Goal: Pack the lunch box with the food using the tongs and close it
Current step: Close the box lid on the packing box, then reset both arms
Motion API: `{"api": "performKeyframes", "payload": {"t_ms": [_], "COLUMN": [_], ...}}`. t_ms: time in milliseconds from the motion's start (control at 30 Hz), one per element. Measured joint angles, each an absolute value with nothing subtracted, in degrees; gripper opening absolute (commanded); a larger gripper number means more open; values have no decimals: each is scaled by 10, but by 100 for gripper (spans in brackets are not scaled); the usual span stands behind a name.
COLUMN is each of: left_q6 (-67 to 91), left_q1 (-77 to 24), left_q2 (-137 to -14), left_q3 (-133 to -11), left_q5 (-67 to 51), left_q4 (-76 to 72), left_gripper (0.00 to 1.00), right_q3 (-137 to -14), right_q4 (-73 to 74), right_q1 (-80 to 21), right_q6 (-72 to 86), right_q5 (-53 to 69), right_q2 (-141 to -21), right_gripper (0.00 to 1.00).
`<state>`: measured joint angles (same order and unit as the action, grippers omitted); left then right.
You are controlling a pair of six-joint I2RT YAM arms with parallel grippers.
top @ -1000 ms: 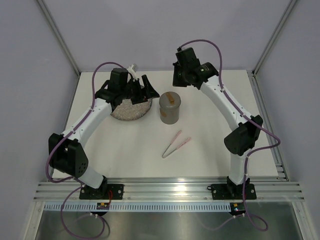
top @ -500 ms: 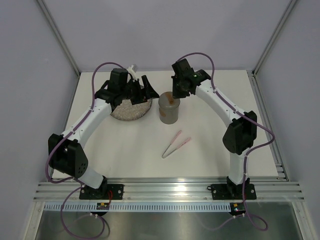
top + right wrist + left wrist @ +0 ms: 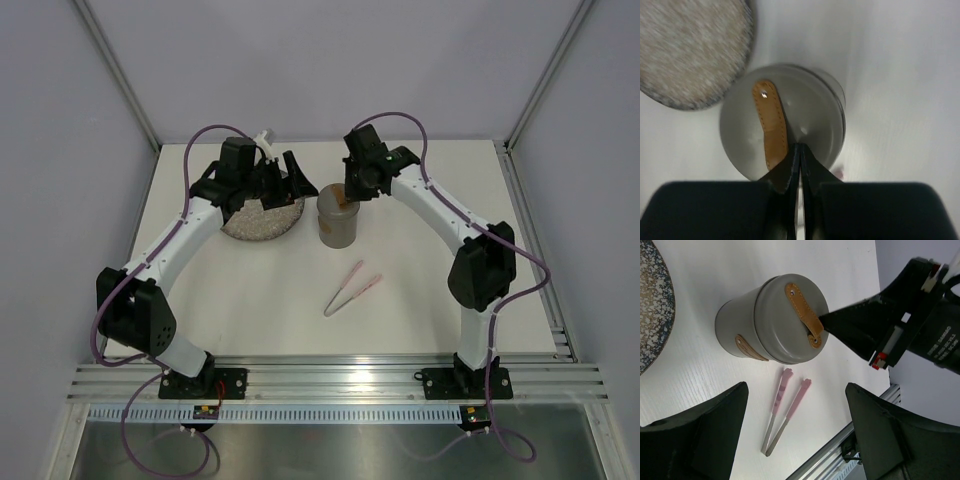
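Poised over the tall grey cylindrical lunch box [image 3: 740,332], right claw [image 3: 800,150] pinched shut.
Right at its tan leather lid strap [image 3: 771,125]; left claw [image 3: 796,386] gaping wide.

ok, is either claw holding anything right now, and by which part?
Left claw is open and empty. Right claw is shut, tips at the end of the tan strap on the closed lunch box; whether it pinches the strap cannot be told.

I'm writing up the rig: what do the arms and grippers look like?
The left arm and right arm have white links, black joints and purple cables. Both grippers are black with tapered fingers; the right gripper bears a small red tab and white lettering.
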<state>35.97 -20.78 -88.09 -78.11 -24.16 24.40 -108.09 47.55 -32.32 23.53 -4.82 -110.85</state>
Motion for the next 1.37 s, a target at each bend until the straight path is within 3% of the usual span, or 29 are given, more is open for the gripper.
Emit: {"api": "performKeyframes", "payload": {"t_ms": [300,367,400,433,533,700,1133,1367], "left_q6": [360,358,357,356,350,332,277,262], "left_q1": [-208,-208,-208,-208,-208,-208,-208,-207], "left_q2": [-873,-870,-868,-865,-848,-797,-705,-666], "left_q3": [-771,-771,-771,-771,-771,-751,-720,-718], "left_q5": [-241,-239,-237,-235,-230,-207,-109,-70], "left_q4": [244,245,246,247,257,271,350,380], "left_gripper": [83,83,83,83,85,88,90,91], "right_q3": [-1057,-1055,-1047,-1035,-995,-940,-567,-513], "right_q4": [468,472,469,465,454,433,413,433], "right_q1": [-325,-326,-326,-326,-326,-327,-328,-328], "right_q6": [239,240,239,239,242,240,309,357], "right_q5": [-56,-66,-72,-81,-110,-186,-308,-326], "right_q2": [-1093,-1071,-1053,-1028,-945,-826,-578,-507], "right_gripper": [11,17,23,39,75,99,99,100]}}
